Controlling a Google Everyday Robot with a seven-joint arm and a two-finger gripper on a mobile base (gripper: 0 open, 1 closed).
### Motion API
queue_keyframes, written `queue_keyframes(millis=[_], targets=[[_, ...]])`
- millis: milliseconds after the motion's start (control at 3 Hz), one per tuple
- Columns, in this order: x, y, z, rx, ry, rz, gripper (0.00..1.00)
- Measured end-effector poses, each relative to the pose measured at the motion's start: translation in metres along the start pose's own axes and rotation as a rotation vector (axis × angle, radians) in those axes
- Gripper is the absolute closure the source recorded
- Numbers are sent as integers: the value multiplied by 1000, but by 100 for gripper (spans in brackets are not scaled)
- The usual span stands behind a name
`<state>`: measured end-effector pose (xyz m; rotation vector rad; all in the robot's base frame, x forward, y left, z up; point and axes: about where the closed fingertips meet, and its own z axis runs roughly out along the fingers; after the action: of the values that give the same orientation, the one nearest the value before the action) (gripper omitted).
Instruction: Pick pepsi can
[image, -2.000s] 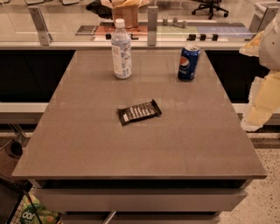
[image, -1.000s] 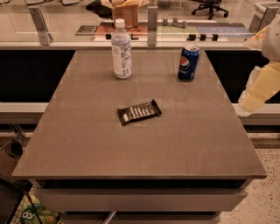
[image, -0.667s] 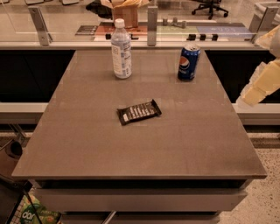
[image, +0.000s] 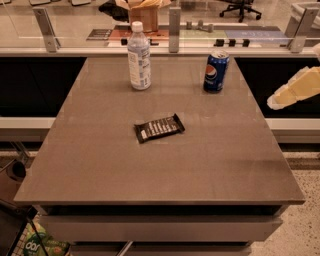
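— Where was your gripper at that moment?

— My gripper (image: 286, 96) hung out past the right side of the table (image: 150, 175), not over the tabletop. A pale stretch of my arm showed, coming in from the right border of the camera view and slanting down and to the left, tip toward the table. The gripper was spread wide open. It touched nothing.

— And the pepsi can?

— The pepsi can (image: 216, 71) stood upright near the table's far right corner, left of my gripper and well apart from it. A water bottle (image: 138, 56) with a white cap stood upright further left along the far edge. A dark candy bar (image: 159, 128) lay flat near the table's middle, closer to the camera than both.
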<state>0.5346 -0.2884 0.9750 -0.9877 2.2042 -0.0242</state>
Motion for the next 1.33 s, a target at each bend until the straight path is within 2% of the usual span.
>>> queue_keyframes(millis=[333,667,1000,1333], targets=[[-5,-19,25,23,-85,72,0],[-11,-30,52,19,-167,120,0],[-22,-31,76,-10,-234,145,0],[-43,-20,117,-69,-318,152,0]])
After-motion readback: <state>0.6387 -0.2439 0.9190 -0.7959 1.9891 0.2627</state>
